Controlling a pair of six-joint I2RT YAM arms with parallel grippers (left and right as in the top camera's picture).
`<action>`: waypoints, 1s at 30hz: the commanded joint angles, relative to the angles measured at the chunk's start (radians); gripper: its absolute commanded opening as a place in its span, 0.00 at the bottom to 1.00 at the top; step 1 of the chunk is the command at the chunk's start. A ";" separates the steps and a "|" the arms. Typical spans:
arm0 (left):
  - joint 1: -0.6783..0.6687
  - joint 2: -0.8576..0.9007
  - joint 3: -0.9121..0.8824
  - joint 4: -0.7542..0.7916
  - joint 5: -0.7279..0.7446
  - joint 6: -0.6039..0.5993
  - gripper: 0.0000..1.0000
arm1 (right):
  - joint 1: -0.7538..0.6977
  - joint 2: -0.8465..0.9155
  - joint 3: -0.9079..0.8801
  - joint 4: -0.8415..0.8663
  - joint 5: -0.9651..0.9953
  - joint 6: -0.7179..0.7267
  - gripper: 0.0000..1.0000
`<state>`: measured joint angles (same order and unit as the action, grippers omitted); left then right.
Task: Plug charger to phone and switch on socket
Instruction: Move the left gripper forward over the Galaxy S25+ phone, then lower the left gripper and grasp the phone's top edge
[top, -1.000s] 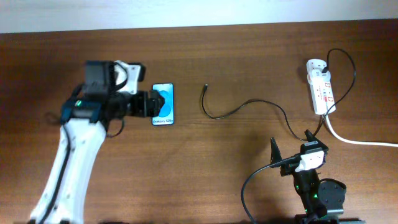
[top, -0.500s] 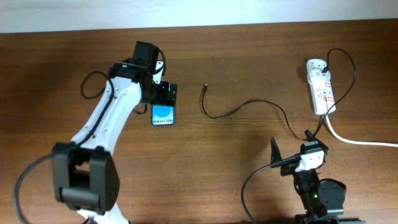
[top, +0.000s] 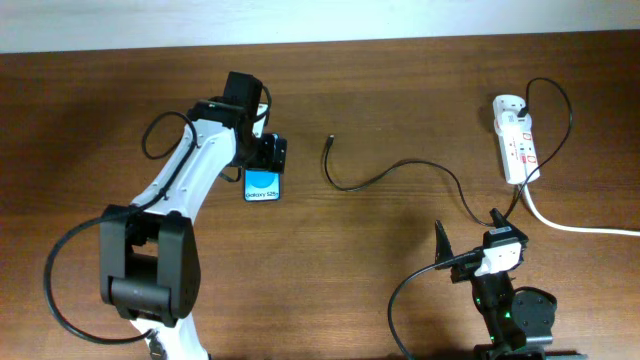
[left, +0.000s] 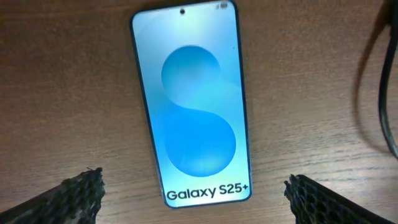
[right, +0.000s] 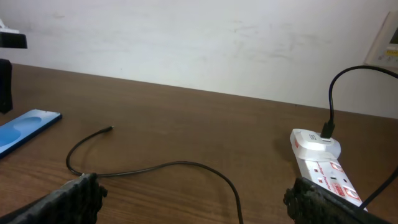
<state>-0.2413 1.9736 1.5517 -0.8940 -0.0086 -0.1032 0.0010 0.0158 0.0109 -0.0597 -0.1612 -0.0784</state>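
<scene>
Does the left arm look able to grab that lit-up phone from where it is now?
Probably yes. The left pincer hangs right over the phone, open wider than the phone's lower end, and only bare table shows close by on either side of it.

the phone (left: 191, 102) shows black text "galaxy s25+" along the bottom edge of its lit blue screen, clear in the left wrist view; the socket (right: 325, 169) bears red printed marks, too small to read in any view
</scene>
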 joint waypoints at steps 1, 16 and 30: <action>-0.005 0.009 0.057 -0.014 -0.006 -0.016 1.00 | 0.007 -0.003 -0.005 -0.005 0.005 0.007 0.98; -0.005 0.038 0.282 -0.156 -0.005 -0.015 1.00 | 0.007 -0.003 -0.005 -0.005 0.005 0.007 0.98; -0.004 0.166 0.321 -0.174 0.037 -0.008 1.00 | 0.007 -0.003 -0.005 -0.005 0.005 0.007 0.98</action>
<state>-0.2413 2.1078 1.8584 -1.0702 0.0185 -0.1028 0.0010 0.0158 0.0109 -0.0597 -0.1612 -0.0780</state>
